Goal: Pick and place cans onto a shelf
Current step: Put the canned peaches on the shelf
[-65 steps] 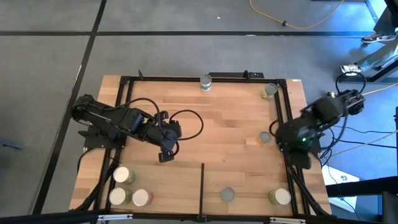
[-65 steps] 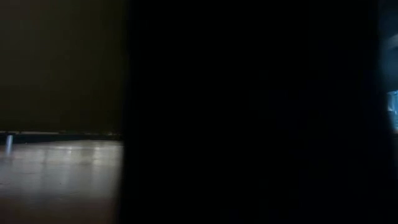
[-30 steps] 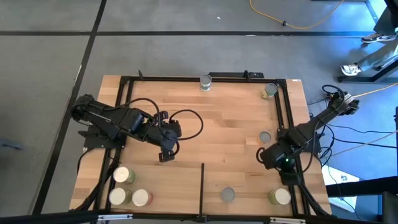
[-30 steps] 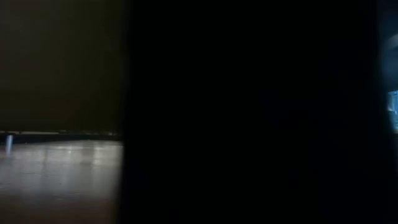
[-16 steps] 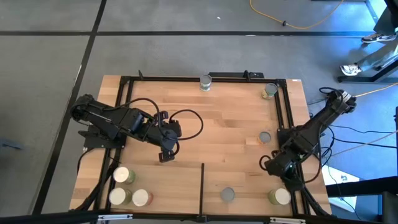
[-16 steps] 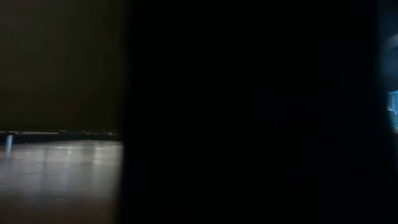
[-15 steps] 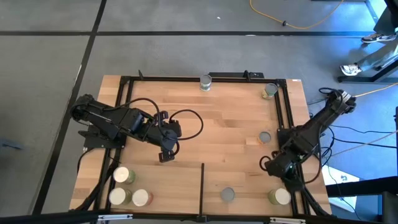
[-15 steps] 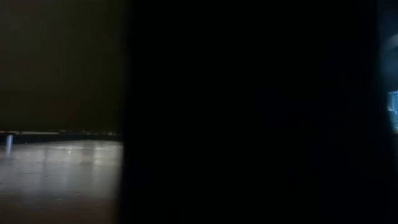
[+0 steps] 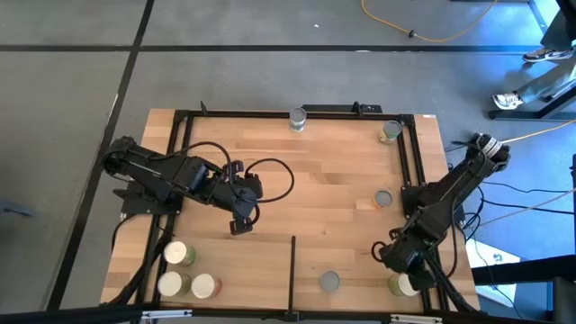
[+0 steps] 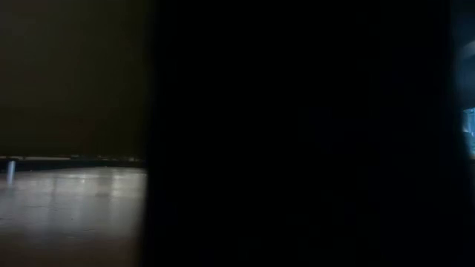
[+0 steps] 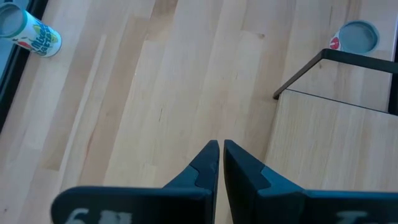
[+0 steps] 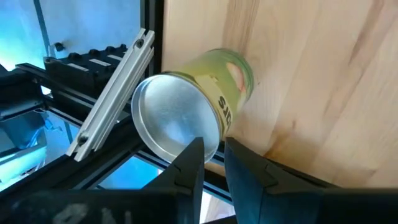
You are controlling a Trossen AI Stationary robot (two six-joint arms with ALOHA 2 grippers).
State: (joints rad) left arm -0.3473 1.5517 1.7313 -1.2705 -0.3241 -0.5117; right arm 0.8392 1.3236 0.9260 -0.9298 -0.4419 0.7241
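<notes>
Cans are the business here, and the one being reached for is the olive-green can with a round silver top (image 9: 404, 285) standing in the near right corner of the pale wood-plank shelf with black metal frame rails (image 9: 315, 184). In the high view the right gripper (image 9: 392, 259) hangs just beside and above it, while the left gripper (image 9: 238, 223) waits over mid-shelf on the left, near the thin black divider strip (image 9: 292, 261). A second ago the right arm was farther back, near the small grey-topped can (image 9: 384, 198); it has since swung toward the corner.

The low view is almost wholly blocked by something dark and tells nothing useful.

The left wrist view shows that arm's fingers closed together on nothing, with a reddish can with a grey top (image 11: 354, 37) beyond the divider.

In the right wrist view the fingers stand only narrowly apart, right over the can's silver rim. To grasp well, I judge they should spread wider than the can first, centre over it, and mind the frame rail close alongside, which leaves little room.
</notes>
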